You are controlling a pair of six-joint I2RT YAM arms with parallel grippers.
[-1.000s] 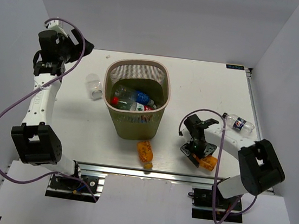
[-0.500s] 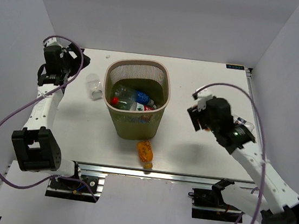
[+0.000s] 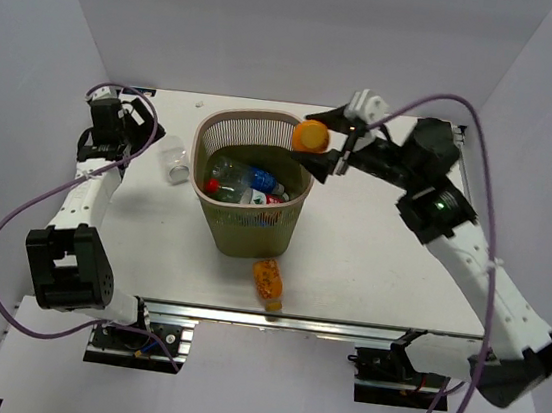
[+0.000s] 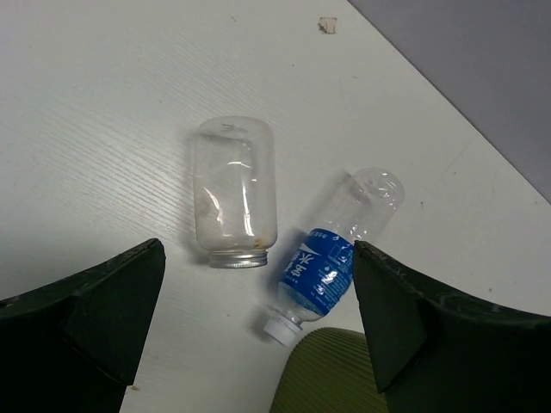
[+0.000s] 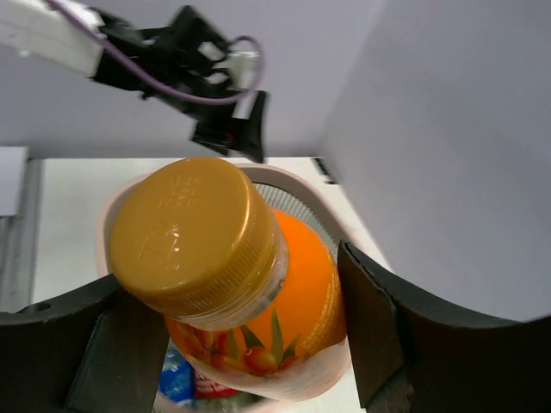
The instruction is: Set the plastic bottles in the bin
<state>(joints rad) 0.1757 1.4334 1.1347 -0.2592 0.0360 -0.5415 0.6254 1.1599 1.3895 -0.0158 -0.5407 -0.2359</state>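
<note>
The white tabletop (image 3: 370, 258) carries the bin (image 3: 249, 225), which has several bottles (image 3: 249, 183) inside. The right claw (image 3: 326, 140) is clamped on an orange bottle (image 3: 311, 135) above the bin's far right rim. The left claw (image 4: 256, 249) hangs spread wide over a clear squat bottle (image 4: 234, 194) and a blue-labelled bottle (image 4: 331, 258), both lying beside the bin. A second orange bottle (image 3: 267, 281) lies on the tabletop in front of the bin.

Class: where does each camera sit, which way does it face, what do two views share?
Top external: above, behind the bases, looking down on table, bin and both arms.
Left wrist: on the left arm, facing down at the squat clear bottle; open left gripper shows.
Right wrist: on the right arm, facing the bin past the orange bottle the right gripper holds.
Shared: top and right wrist show that bottle.
</note>
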